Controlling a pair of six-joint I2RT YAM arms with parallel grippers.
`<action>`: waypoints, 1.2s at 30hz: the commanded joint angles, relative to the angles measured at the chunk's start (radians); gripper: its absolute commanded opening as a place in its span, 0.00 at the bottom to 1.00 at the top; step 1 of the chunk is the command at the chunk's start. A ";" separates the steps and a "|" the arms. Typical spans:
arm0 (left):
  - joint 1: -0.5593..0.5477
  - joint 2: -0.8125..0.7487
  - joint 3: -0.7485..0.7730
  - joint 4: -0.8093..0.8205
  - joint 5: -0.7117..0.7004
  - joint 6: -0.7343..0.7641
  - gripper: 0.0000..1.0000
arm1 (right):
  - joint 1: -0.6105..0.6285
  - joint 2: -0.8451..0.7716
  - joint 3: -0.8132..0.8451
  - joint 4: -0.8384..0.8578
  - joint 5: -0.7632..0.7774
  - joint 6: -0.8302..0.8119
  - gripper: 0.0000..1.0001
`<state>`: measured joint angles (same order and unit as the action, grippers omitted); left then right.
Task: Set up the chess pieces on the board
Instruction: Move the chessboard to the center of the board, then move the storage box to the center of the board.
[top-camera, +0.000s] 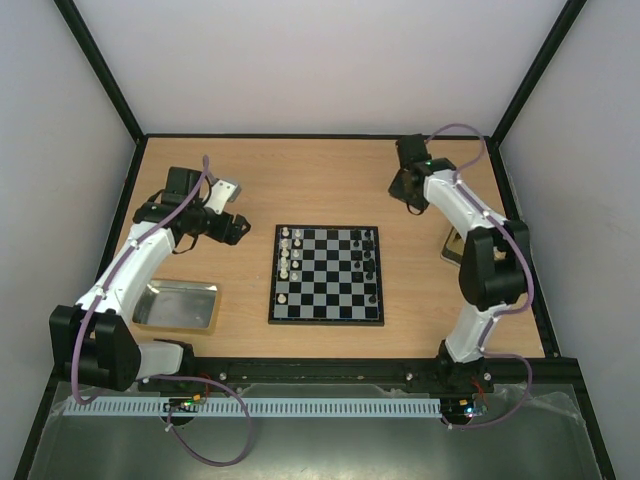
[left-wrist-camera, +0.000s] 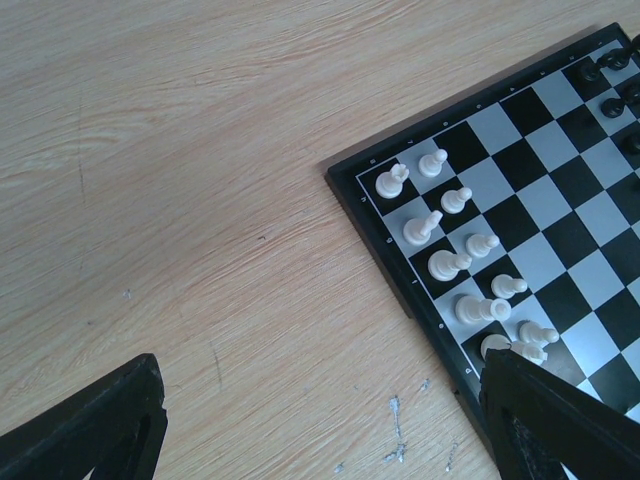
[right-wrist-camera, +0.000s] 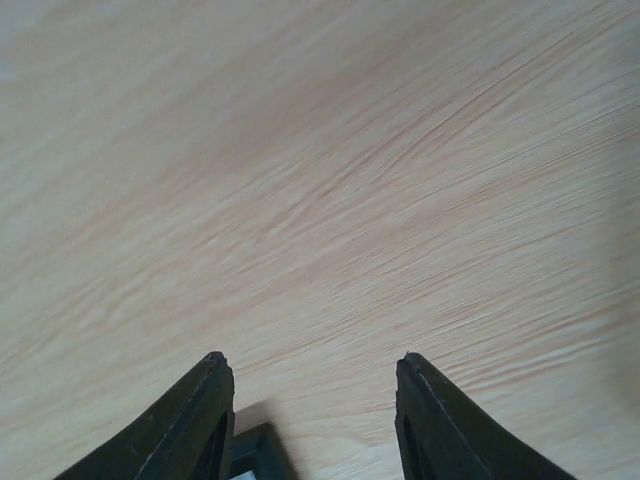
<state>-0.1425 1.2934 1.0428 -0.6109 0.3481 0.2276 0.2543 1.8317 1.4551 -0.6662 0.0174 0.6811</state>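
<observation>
The board (top-camera: 325, 320) lies mid-table. Several white chess pieces (top-camera: 287, 252) stand on its left two columns and several black pieces (top-camera: 368, 250) on its right columns. My left gripper (top-camera: 238, 229) hovers left of the board, open and empty. In the left wrist view the board's corner (left-wrist-camera: 375, 235) and the white pieces (left-wrist-camera: 448, 264) sit to the right; my gripper (left-wrist-camera: 320, 425) spans bare wood, its right finger (left-wrist-camera: 550, 420) over the board's edge. My right gripper (top-camera: 406, 192) is beyond the board's far right corner, open and empty over bare wood (right-wrist-camera: 310, 400).
A silver tray (top-camera: 180, 305) lies near the left arm at the front left. A gold tray (top-camera: 452, 246) shows partly behind the right arm. Black frame rails edge the table. A small dark object (right-wrist-camera: 255, 455) shows between the right fingers at the bottom edge; what it is cannot be told.
</observation>
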 joint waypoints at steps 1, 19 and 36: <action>0.006 -0.011 -0.013 0.012 0.019 0.009 0.86 | -0.038 -0.087 -0.002 -0.133 0.186 0.000 0.43; 0.006 0.042 0.002 0.028 0.051 0.028 0.86 | -0.230 -0.203 -0.227 -0.074 0.157 -0.032 0.44; 0.006 0.047 -0.002 0.036 0.060 0.032 0.86 | -0.258 -0.172 -0.299 -0.027 0.084 -0.034 0.38</action>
<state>-0.1406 1.3323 1.0420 -0.5865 0.3897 0.2474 -0.0006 1.6608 1.1744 -0.7017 0.1062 0.6506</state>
